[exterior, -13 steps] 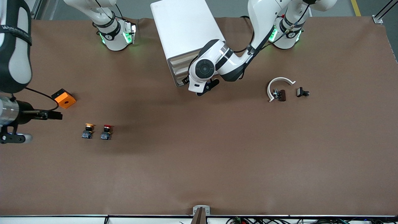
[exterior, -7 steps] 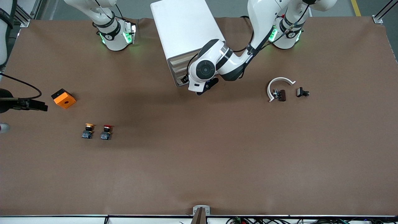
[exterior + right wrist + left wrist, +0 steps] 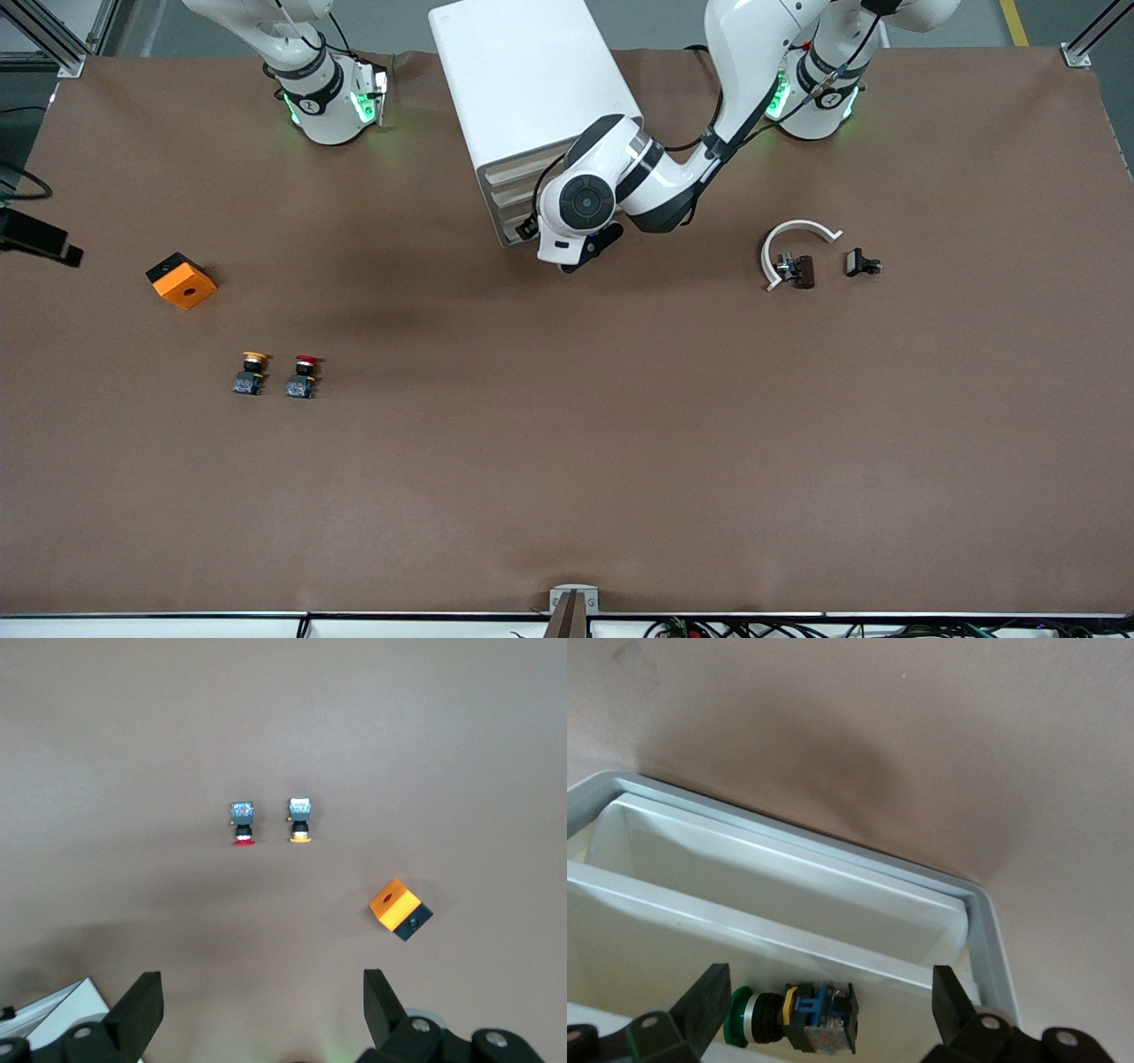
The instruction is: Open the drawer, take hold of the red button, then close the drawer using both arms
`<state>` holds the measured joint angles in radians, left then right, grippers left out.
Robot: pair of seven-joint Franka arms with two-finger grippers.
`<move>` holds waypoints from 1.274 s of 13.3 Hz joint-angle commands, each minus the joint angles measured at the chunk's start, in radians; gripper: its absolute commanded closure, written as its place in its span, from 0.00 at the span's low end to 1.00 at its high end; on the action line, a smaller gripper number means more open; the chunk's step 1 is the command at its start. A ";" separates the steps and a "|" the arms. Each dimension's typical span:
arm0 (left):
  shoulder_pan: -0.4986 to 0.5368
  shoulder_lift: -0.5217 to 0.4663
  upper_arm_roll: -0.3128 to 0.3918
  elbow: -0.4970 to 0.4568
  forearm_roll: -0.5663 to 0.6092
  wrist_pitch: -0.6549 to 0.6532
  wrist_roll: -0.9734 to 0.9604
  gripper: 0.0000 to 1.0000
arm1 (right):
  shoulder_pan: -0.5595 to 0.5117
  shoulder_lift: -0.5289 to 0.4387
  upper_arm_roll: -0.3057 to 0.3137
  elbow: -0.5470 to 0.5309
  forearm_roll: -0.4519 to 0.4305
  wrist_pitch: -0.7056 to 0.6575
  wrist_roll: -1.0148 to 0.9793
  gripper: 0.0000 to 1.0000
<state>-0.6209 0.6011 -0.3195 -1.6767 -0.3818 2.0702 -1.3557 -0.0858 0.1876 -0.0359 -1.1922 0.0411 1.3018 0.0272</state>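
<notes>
while the left gripper [image 3: 824, 1010] sits with fingers spread wide at the front of the white boxy cabinet [image 3: 523, 89], its pale beige-fronted drawer [image 3: 780, 895] appears shut. the small red-capped push button [image 3: 303, 376] stands well nearer the camera, toward the right arm's end, beside the yellow-capped button [image 3: 252, 372] and near the orange cube [image 3: 181, 280]. the right gripper [image 3: 257, 1010], jaws apart, hangs high above that end with the red button directly in view, so i'd call the right arm's reach shorter.
</notes>
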 commanded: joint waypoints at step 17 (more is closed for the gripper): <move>0.432 -0.202 0.017 0.123 0.354 -0.281 0.567 0.00 | -0.015 -0.304 0.014 -0.417 -0.004 0.166 -0.041 0.00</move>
<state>-0.2164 0.4548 -0.2973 -1.5362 -0.0536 1.8568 -0.8750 -0.1040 -0.0883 -0.0217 -1.5813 0.0487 1.4557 -0.0016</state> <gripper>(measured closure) 0.000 0.000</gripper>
